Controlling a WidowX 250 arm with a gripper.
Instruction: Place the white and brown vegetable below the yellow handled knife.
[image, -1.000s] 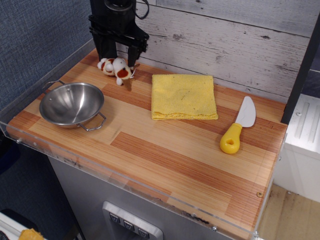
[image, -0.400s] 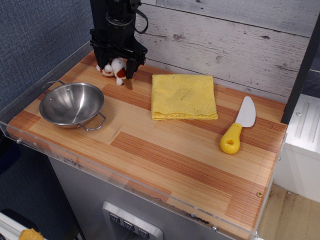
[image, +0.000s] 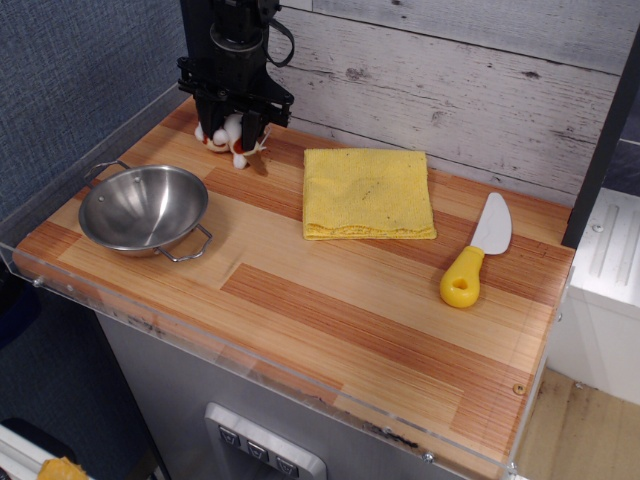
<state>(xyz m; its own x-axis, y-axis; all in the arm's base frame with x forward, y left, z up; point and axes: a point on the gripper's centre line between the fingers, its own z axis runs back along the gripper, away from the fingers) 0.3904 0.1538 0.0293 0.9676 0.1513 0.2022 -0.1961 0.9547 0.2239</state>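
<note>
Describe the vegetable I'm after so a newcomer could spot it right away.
Look to the far left corner of the wooden table, by the plank wall, behind the steel bowl. The vegetable sits under the black gripper, whose fingers straddle it. It is the only small lumpy white thing with reddish-brown patches, unlike the flat yellow cloth or the knife.

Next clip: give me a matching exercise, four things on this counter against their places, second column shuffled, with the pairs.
Things:
1. vegetable
2. bowl
3. cloth
4. knife

Places:
A. right side of the counter
B. middle, toward the back
C. back left, between the fingers of the tool
D. left side, near the front edge

Pairs: 1-C, 2-D, 3-B, 4-A
</note>
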